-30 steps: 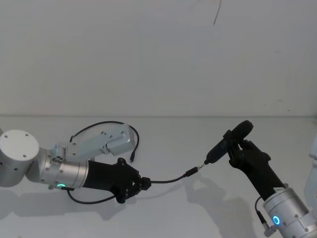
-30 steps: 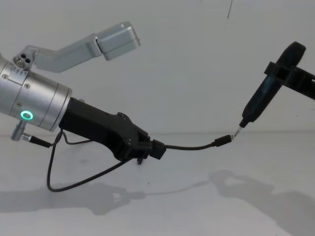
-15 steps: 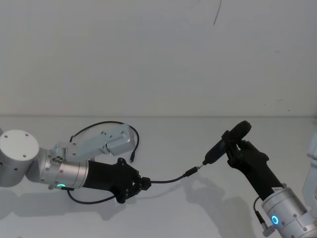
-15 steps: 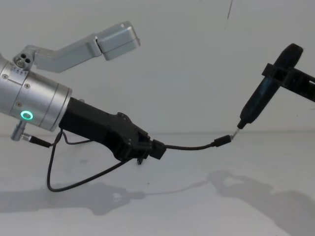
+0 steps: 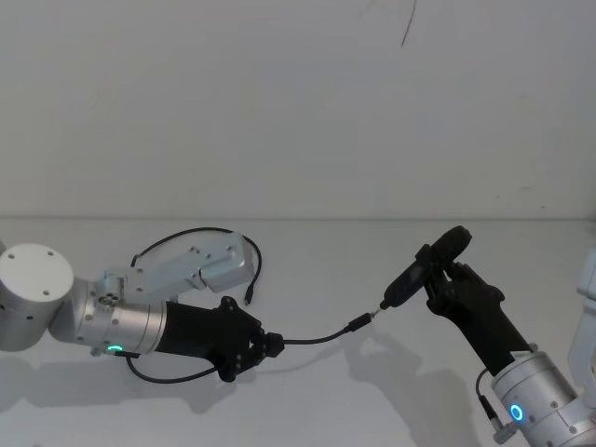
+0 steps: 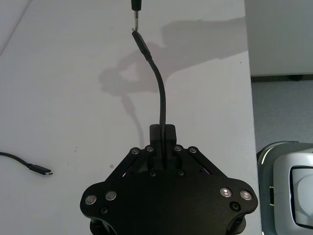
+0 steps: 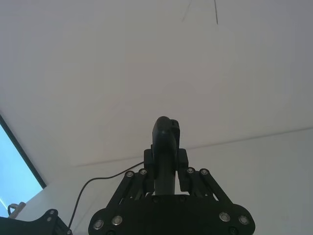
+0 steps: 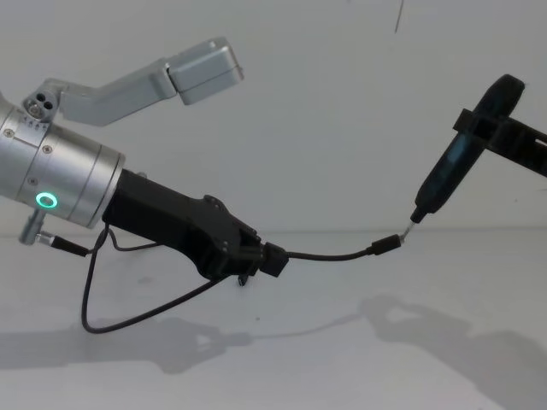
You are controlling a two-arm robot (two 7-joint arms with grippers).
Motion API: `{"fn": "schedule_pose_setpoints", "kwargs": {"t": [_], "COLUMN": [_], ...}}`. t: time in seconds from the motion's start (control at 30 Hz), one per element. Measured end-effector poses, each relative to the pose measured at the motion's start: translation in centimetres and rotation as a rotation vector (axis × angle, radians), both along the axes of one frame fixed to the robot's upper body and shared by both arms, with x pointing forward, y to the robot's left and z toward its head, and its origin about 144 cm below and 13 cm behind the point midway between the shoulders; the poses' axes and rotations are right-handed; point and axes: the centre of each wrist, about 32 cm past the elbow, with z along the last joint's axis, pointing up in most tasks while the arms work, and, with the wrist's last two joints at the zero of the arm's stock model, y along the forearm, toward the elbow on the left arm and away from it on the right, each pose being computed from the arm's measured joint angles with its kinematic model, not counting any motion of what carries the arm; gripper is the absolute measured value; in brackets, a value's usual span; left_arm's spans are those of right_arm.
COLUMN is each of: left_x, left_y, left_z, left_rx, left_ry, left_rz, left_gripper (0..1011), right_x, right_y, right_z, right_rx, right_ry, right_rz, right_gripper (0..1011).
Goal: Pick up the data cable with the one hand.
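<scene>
Cable end is clamped in my left pincer, so the data cable juts forward above the counter toward the pen-like tool (gripped tight in my right pincer); the slack hangs behind.

Our left gripper reaches low toward the middle, fingers clamped, green ring lit on its wrist. Our right gripper angles up, fingers closed.
</scene>
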Motion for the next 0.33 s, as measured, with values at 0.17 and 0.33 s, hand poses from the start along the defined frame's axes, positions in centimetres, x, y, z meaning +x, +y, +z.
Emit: {"fn": "schedule_pose_setpoints", "kwargs": {"t": [0.17, 0.33], "left_x": [0.00, 0.00], "left_y": [0.00, 0.00], "left_z": [0.00, 0.00], "left_rx": [0.000, 0.000], "left_ry": [0.000, 0.000], "left_rz": [0.000, 0.000], "left_gripper": [49, 49], "right_x": [0.01, 0.02], "right_y": [0.00, 0.00], "right_z": [-0.01, -0.01], "right_rx": [0.000, 0.000], "right_ry": [-0.001, -0.001], "right_rz": [0.001, 0.002], "right_gripper": [263, 263]}}
